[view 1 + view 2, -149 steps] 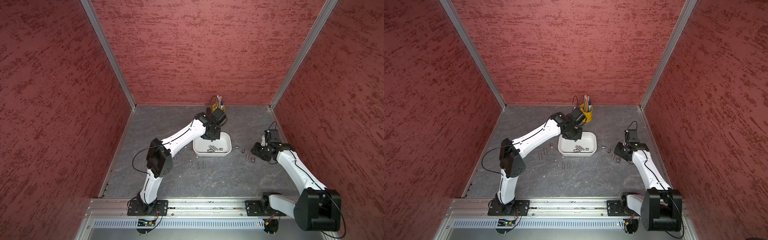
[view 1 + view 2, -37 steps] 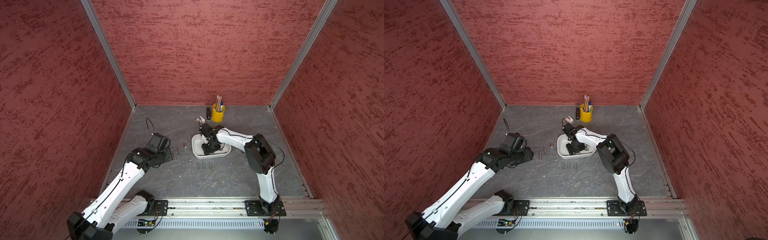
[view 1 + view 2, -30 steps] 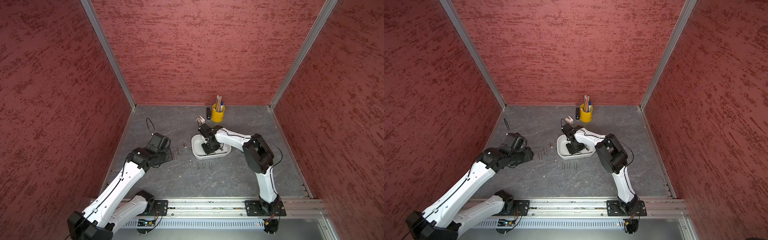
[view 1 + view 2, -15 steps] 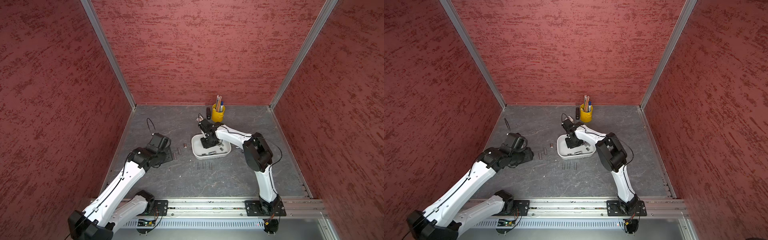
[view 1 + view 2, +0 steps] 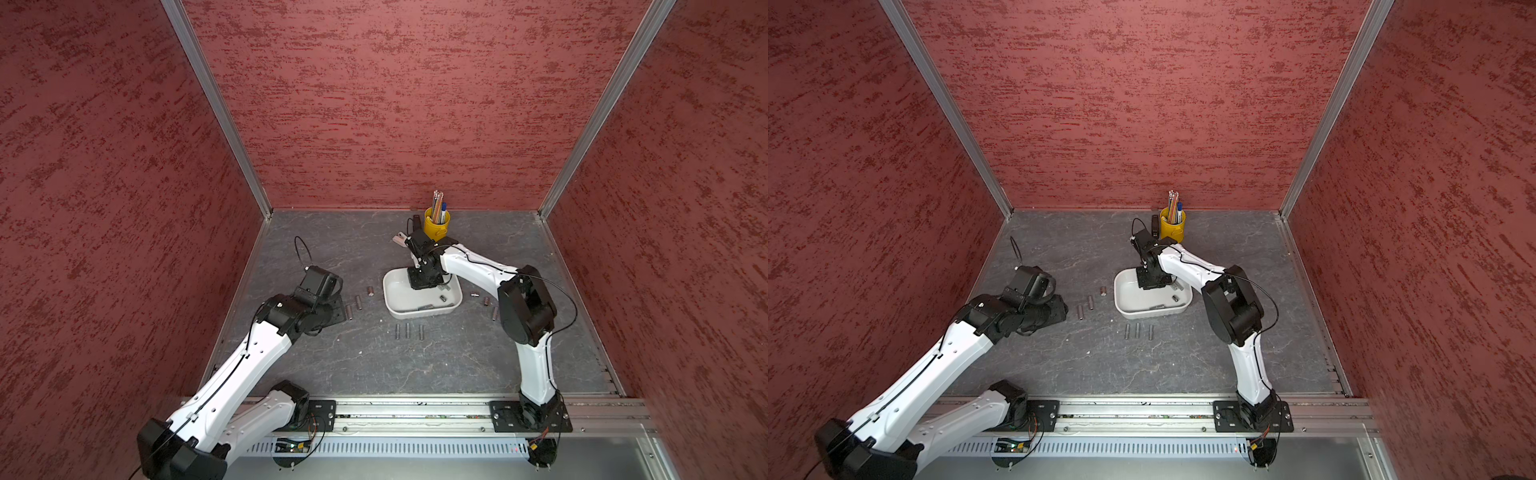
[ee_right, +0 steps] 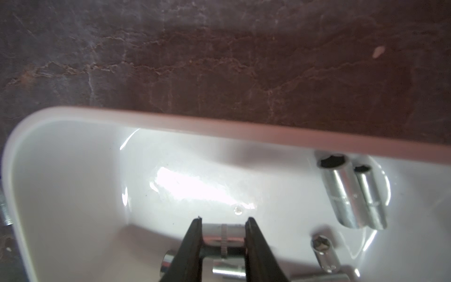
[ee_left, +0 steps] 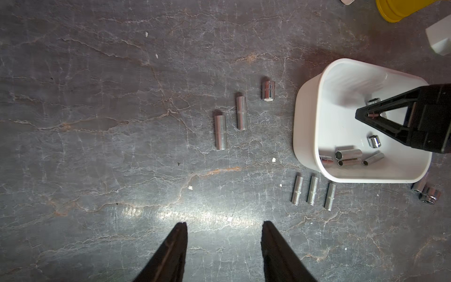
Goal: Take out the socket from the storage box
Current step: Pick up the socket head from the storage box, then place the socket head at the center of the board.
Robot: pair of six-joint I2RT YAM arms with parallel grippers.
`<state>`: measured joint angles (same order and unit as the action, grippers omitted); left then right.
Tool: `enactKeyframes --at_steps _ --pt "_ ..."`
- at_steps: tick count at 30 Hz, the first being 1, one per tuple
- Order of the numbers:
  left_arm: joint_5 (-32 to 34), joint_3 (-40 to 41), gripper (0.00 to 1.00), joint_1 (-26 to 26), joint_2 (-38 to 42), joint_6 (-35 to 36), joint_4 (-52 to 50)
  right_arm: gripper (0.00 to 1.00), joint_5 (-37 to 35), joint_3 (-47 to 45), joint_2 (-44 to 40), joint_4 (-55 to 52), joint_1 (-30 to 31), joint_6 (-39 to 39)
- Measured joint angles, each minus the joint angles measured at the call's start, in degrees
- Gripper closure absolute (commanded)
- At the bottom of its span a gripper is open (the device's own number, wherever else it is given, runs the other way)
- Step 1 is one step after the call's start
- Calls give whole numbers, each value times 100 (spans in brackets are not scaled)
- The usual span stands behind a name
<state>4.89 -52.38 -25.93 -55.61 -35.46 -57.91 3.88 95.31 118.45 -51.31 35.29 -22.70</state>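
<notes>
Right gripper [image 6: 224,227] is down inside the storage box [image 5: 390,300], and its black fingers [image 6: 195,244] are narrowed onto a short silver socket [image 6: 223,235], one finger on each end. The socket lies crosswise between the tips, low over the white floor of the box. I can't tell whether it is touching that floor. So the task's socket is inside the box, in the half toward the back wall, clamped in the right gripper.

More sockets lie loose in the box: a small cluster [image 7: 347,155] against the near wall and one short socket [image 7: 374,141] on its own close by.

Over to the left gripper [image 7: 223,232]. Its fingers are spread with nothing between them, and it hangs above the bare grey table [image 5: 365,365], well apart from the box.

Out on the table, three long sockets [image 5: 408,331] sit in a neat row just in front of the box. A few more [image 5: 357,303] lie to its left and some [image 5: 486,301] to its right. A yellow pen cup [image 5: 435,227] stands behind the box by the back wall.
</notes>
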Motion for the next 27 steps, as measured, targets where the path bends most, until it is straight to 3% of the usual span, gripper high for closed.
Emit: enactKeyframes --at_steps 8,12,17,21,27 --pt "-15 0 48 0 -13 0 7 88 127 33 -474 -267 -138 -133" --pt "-37 2 48 0 -33 4 9 88 118 -195 -1158 -291 -472 -127" --pt "-59 13 48 0 -33 31 61 86 31 -1165 -2404 -282 -1392 -105" --pt "-85 50 48 0 -31 42 122 85 -103 -2280 -3289 -225 -2459 -111" --pt "-142 76 48 0 -28 59 155 84 -243 -3753 -4111 -111 -3814 -164"
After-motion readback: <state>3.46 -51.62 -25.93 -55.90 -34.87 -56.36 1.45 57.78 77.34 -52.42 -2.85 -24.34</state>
